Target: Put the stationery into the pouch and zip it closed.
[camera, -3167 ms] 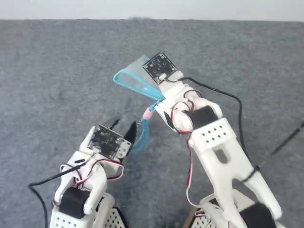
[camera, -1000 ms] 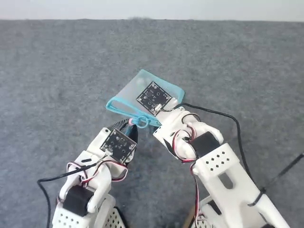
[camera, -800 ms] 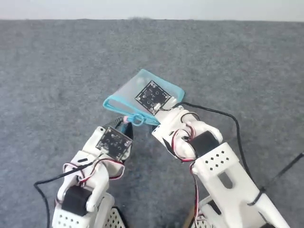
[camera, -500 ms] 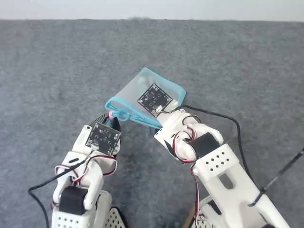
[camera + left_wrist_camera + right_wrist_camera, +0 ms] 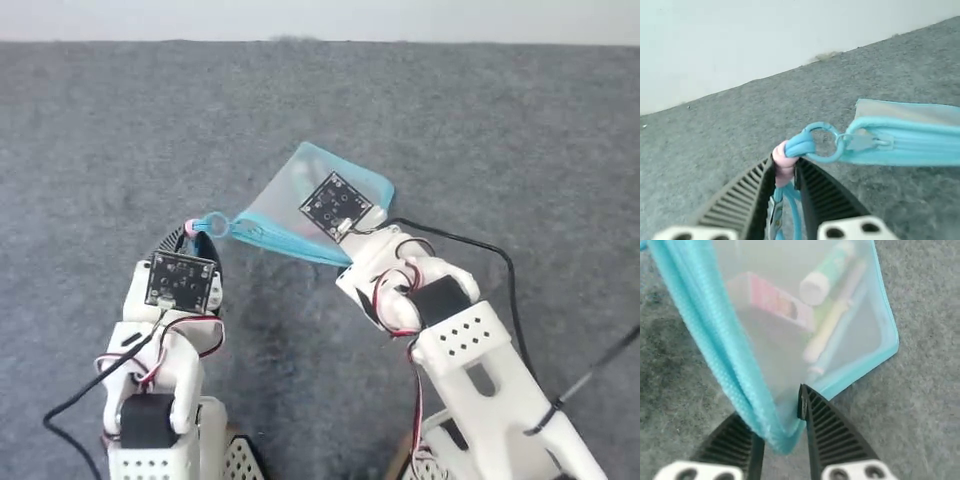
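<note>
The pouch [image 5: 300, 195] hung between the two arms over the grey table [image 5: 100, 130]; right gripper [image 5: 776, 410] clamped on one end of it, beside the blue seam; left gripper [image 5: 784, 167] pinched tight on the pink-beaded pull cord [image 5: 795, 147] at the opposite end; stationery [image 5: 825, 285] lay inside, seen through the translucent wall. Judged: light, limp, prone to sag and twist; film slick, so the stitched edge and cord were the sound holds.

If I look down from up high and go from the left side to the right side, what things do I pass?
Left tool pinching the zipper cord → blue ring → pouch → right arm.
</note>
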